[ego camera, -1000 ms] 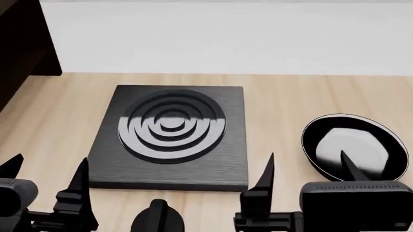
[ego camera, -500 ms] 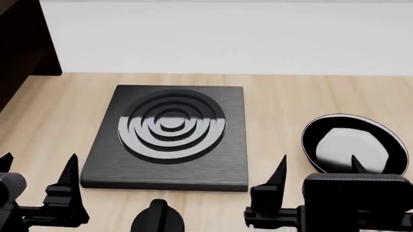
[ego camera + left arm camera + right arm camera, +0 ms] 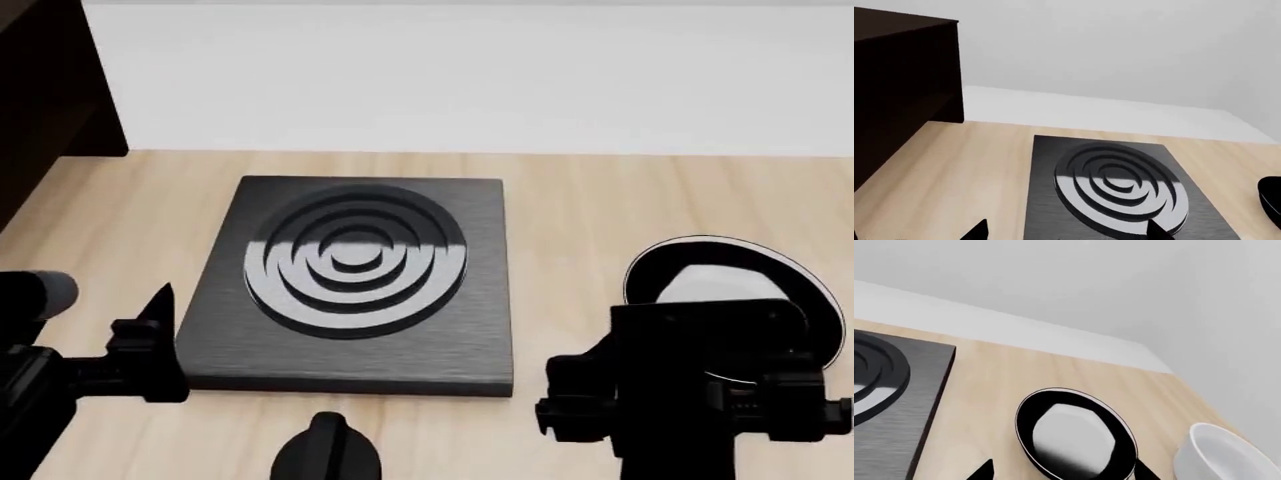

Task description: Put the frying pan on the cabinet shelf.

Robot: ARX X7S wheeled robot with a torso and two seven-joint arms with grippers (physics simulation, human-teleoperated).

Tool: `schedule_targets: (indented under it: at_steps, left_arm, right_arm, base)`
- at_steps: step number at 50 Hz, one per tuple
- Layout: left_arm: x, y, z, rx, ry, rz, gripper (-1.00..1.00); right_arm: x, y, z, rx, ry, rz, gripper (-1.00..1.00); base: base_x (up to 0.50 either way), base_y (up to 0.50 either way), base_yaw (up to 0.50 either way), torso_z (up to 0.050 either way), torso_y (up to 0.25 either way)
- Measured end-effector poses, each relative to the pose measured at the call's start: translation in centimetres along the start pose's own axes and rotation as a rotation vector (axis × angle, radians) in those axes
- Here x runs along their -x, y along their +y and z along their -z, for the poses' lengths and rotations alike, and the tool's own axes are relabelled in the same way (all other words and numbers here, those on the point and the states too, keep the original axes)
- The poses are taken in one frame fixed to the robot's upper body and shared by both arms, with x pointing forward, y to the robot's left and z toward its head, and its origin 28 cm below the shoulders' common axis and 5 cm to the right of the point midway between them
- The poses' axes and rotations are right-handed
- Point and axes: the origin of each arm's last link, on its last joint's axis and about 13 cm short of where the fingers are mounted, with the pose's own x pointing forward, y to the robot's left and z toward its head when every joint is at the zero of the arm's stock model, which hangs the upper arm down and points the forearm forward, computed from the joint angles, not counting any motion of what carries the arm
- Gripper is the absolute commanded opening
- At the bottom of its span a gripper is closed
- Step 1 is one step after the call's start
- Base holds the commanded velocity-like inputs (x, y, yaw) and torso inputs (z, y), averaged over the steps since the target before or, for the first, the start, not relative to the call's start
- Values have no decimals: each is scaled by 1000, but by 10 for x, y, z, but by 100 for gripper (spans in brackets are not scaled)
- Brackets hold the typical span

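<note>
The frying pan (image 3: 707, 270), round, black and glossy with a thin pale rim, lies on the light wood countertop right of the hob; its handle is hidden. In the right wrist view the pan (image 3: 1074, 435) sits just ahead of my right gripper (image 3: 1062, 472), which is open and empty, one fingertip to each side of it. In the head view my right wrist block (image 3: 707, 380) covers the pan's near part. My left gripper (image 3: 1066, 232) is open and empty at the hob's near left corner. The dark cabinet (image 3: 901, 100) stands at far left (image 3: 40, 90); its shelf surface does not show.
A square black hob (image 3: 354, 280) with rings lies mid-counter, also in both wrist views (image 3: 1121, 185) (image 3: 887, 405). A white bowl (image 3: 1221, 455) stands just beyond the pan toward the counter's right end. A white wall runs behind the countertop (image 3: 587, 200).
Both arms have risen and moved forward. The right wrist now covers the near part of the pan and its fingertips no longer show in the head view. The pan has not moved.
</note>
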Motion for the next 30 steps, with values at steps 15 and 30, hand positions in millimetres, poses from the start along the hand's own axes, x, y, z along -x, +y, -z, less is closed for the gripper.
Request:
schedule_targets:
  at_steps: [15, 30]
  left_arm:
    - [-5, 3, -1, 44, 27, 25, 100]
    - [-5, 3, -1, 60, 30, 35, 100]
  right_arm:
    - [-17, 8, 12, 8, 103, 46, 100]
    - [-25, 13, 33, -14, 185, 82, 100]
  base:
    - [0, 0, 0, 0, 0]
    - [0, 0, 0, 0, 0]
